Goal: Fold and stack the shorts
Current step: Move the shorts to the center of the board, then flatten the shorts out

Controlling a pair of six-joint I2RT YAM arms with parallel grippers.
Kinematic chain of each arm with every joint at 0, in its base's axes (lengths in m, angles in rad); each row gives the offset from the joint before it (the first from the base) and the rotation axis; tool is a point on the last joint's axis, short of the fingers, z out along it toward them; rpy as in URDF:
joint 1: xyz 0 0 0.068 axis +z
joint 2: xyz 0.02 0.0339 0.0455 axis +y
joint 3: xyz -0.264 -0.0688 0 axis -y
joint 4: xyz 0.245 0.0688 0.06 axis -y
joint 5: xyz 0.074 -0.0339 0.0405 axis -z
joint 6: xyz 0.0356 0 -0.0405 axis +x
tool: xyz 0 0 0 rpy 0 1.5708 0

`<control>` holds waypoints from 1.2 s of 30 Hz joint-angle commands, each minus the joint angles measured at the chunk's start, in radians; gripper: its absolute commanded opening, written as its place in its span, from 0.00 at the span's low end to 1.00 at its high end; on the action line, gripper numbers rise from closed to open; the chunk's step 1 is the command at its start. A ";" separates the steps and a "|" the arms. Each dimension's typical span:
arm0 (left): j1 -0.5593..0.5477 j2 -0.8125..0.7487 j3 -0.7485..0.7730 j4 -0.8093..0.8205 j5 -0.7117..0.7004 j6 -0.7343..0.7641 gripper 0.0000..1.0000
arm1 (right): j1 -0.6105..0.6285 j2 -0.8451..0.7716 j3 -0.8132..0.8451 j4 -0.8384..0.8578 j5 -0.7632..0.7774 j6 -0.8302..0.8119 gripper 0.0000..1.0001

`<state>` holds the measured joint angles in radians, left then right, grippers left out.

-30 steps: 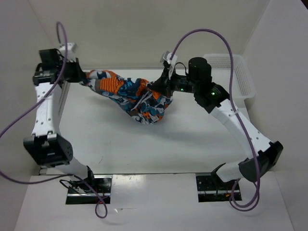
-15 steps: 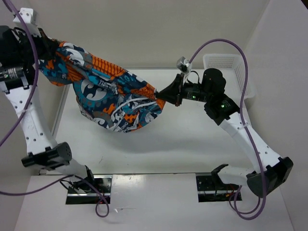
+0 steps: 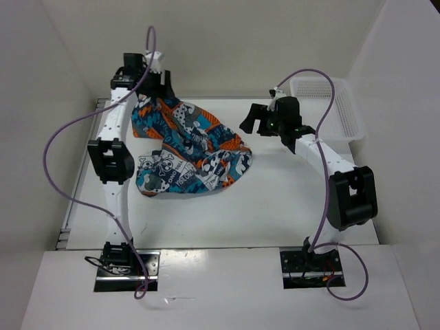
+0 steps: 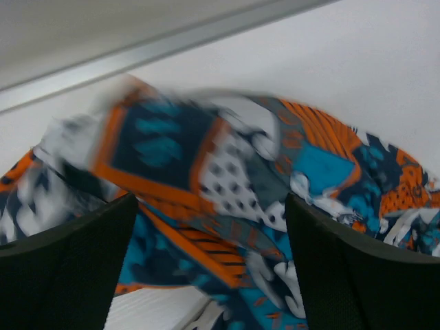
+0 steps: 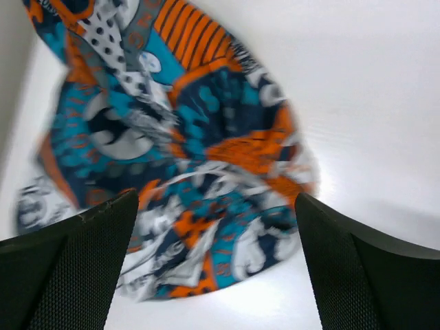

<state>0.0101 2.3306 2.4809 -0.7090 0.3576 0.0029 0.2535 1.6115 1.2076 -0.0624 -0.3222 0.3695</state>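
The shorts (image 3: 187, 150), printed in teal, orange, white and black, lie in a loose rumpled heap on the white table (image 3: 275, 199). My left gripper (image 3: 155, 93) hangs open over their far left corner. In the left wrist view its fingers (image 4: 62, 275) stand wide apart above the shorts (image 4: 227, 172), and nothing is between them. My right gripper (image 3: 251, 121) is open just beyond the shorts' right edge. Seen from the right wrist, the shorts (image 5: 185, 158) lie below and ahead of the gripper (image 5: 216, 254), which holds nothing.
A white mesh basket (image 3: 331, 103) stands at the far right corner behind the right arm. White walls close in the table at the back and on both sides. Purple cables loop off both arms.
Both grippers have opened and let go of the shorts, which dropped from a stretched hold in the air onto the table. The left arm swung inward to the right.
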 commanded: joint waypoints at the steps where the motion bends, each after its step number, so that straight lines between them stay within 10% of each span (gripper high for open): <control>1: -0.039 0.000 0.082 0.028 -0.045 -0.003 0.98 | 0.001 0.005 0.139 -0.002 0.311 -0.155 1.00; 5: -0.039 -0.124 0.014 -0.023 -0.074 -0.003 1.00 | 0.010 -0.015 0.164 0.012 0.178 -0.382 0.77; 6: -0.021 -0.160 -0.029 -0.047 -0.074 -0.003 1.00 | 0.019 -0.027 0.164 0.003 0.149 -0.382 0.58; 9: 0.025 -0.330 -0.347 -0.069 -0.055 -0.003 1.00 | 0.079 0.007 0.121 -0.049 0.016 -0.421 0.46; 21: 0.122 -0.842 -1.291 -0.079 -0.059 -0.003 1.00 | 0.184 0.373 0.329 -0.155 0.034 -0.443 0.60; 36: 0.159 -0.682 -1.329 -0.106 0.007 -0.003 1.00 | 0.193 0.505 0.336 -0.200 -0.014 -0.510 0.66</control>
<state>0.1856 1.6093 1.1221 -0.7986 0.3225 -0.0036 0.4385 2.1010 1.5051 -0.2359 -0.3038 -0.1127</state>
